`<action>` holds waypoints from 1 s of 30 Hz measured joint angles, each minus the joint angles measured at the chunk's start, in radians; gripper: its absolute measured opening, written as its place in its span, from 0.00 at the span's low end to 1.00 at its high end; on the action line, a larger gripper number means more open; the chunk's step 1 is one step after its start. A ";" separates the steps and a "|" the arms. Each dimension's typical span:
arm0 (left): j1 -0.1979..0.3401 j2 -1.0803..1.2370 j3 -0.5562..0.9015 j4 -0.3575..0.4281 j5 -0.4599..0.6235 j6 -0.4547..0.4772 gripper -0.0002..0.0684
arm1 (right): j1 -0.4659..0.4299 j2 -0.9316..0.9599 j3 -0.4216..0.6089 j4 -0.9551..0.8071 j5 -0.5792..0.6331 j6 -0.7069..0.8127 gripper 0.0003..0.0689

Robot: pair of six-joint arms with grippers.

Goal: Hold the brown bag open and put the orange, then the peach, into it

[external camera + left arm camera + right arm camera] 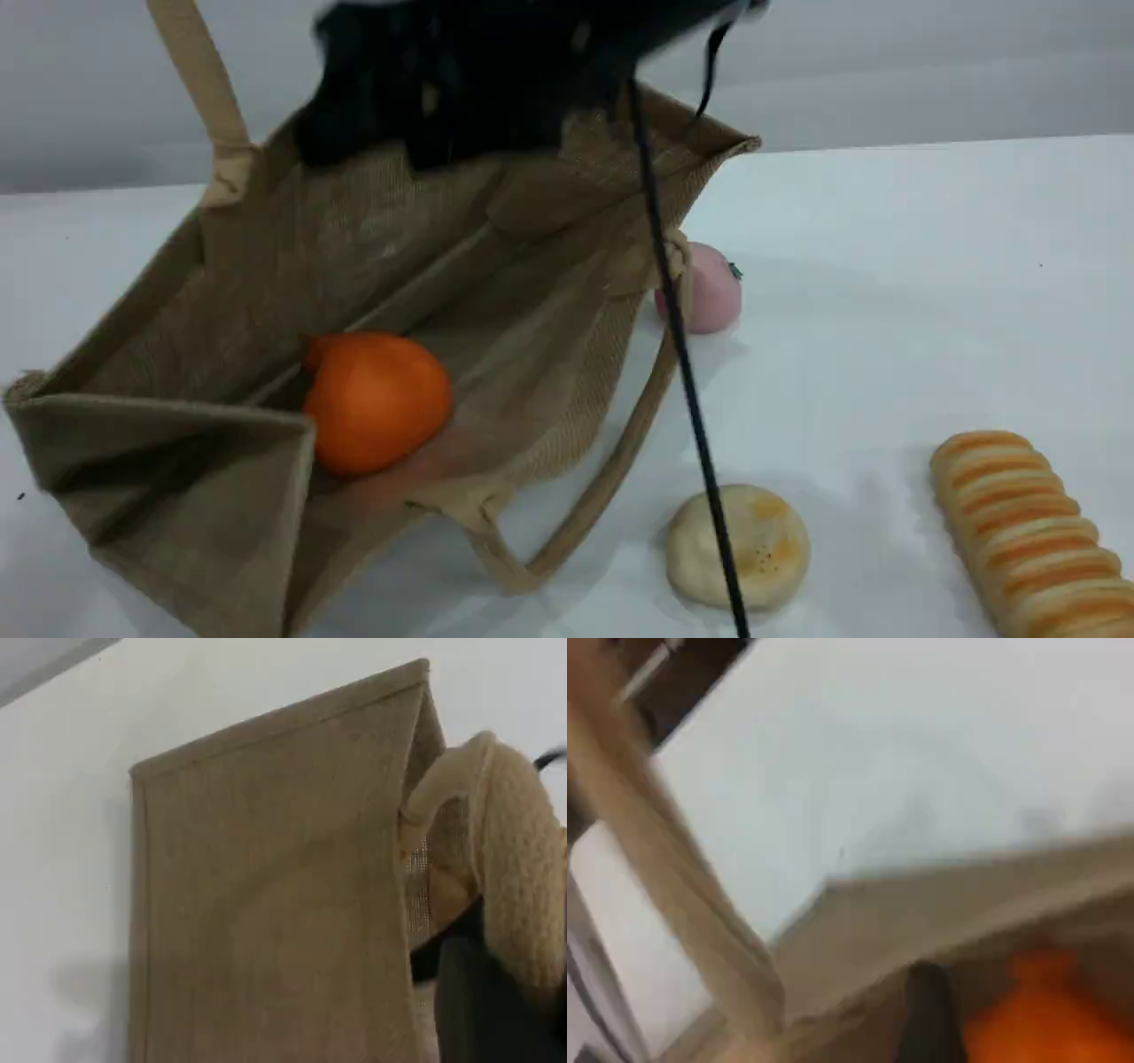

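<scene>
- Below the right hand [926,1019], the orange [376,399] lies free inside the brown bag [266,266], on its lower wall; blur hides how wide this hand stands
- Left hand [469,992] is clamped on a beige handle [509,859], tilting the mouth open for fruit
- Right of both hands, the peach [709,288] waits just beside the bag on the white tabletop [930,266], with a bun [740,545] and a striped loaf [1028,523]; grey wall [886,53] behind

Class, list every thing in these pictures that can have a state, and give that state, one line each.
brown bag, lying on its side, mouth open, upper handle pulled up
orange, loose inside the bag
peach, on the table beside the bag, not in it
bun, on the table
bread loaf, on the table
left tool, shut on the bag's upper handle
right tool, blurred, open or shut unclear
</scene>
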 joint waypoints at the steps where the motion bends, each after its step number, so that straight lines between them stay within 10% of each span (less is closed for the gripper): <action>1: 0.000 0.000 0.000 0.002 0.000 0.000 0.12 | -0.014 -0.030 0.000 -0.030 -0.007 0.014 0.66; 16: 0.002 -0.083 0.000 0.065 0.002 0.027 0.12 | -0.383 -0.142 0.002 -0.406 -0.033 0.314 0.66; 30: 0.003 -0.091 0.000 0.110 0.001 0.016 0.12 | -0.392 0.160 0.000 -0.290 -0.162 0.226 0.66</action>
